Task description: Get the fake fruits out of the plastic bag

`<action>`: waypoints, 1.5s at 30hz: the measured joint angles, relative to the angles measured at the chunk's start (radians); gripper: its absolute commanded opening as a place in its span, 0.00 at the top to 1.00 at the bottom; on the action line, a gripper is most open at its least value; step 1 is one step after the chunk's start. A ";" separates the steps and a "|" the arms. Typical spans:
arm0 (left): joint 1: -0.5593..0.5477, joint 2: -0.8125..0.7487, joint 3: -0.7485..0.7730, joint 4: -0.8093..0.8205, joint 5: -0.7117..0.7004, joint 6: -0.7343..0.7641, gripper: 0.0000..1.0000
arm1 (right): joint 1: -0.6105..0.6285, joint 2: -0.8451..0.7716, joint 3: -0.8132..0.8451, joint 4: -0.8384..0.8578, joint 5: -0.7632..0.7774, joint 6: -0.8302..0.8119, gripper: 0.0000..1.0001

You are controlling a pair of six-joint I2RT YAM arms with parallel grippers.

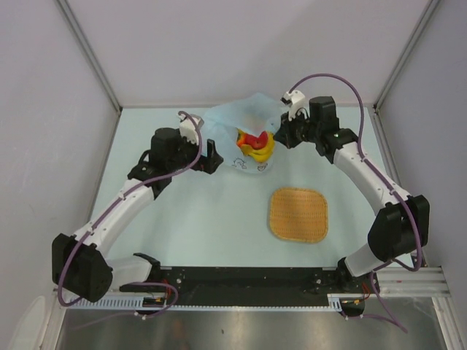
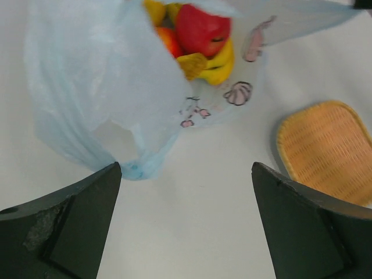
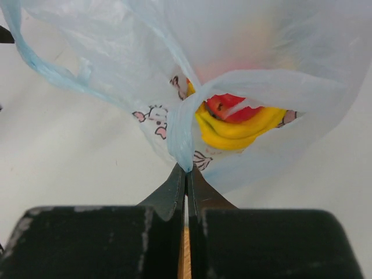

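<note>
Pale counter (image 1: 197,219); bore a crinkly blue plastic bag (image 1: 230,120) toward the far edge and, apart, a woven mat (image 1: 298,214) nearer.

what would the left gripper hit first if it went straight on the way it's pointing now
Most likely the crinkly translucent light-blue plastic bag: its near corner lies just ahead of the left gripper, close to one of the open jaws. Exact depth is unclear.

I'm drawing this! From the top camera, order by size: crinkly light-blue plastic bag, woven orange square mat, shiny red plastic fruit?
Largest: light-blue plastic bag.
Then the woven orange mat, somewhat smaller.
Smallest: red plastic fruit inside the bag.
</note>
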 measured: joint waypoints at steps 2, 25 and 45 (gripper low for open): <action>0.029 0.025 0.018 -0.031 -0.082 -0.079 0.00 | -0.006 -0.001 0.021 0.010 0.007 0.005 1.00; 0.115 0.312 0.158 -0.035 0.066 -0.216 1.00 | -0.130 -0.001 0.028 0.024 0.186 0.038 0.39; 0.090 0.249 0.140 -0.058 0.177 -0.175 0.86 | 0.284 0.038 0.074 -0.025 -0.015 -0.494 0.59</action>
